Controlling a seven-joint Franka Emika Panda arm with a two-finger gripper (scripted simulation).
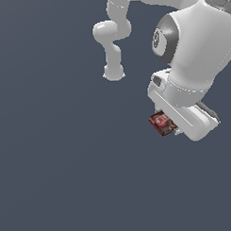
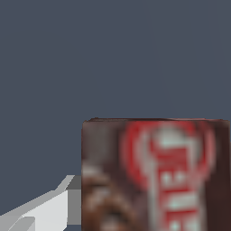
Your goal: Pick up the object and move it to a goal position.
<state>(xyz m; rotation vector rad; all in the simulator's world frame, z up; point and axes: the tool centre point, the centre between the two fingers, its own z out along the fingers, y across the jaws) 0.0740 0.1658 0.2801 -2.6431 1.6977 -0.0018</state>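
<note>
The object (image 1: 161, 123) is a small flat dark brown box with a red panel and white lettering. In the exterior view it sticks out from under my white hand, toward that view's left. My gripper (image 1: 173, 126) sits right over it, and parts of both fingers show at its sides there. In the wrist view the box (image 2: 153, 176) is very close and fills much of the picture. One grey-white finger (image 2: 49, 207) lies against its side; the other finger is out of the picture. The gripper looks shut on the box. No goal marker shows.
A plain dark grey-blue floor (image 1: 67, 175) fills both views. The arm's white links and base (image 1: 112, 37) stand at the far side of the exterior view.
</note>
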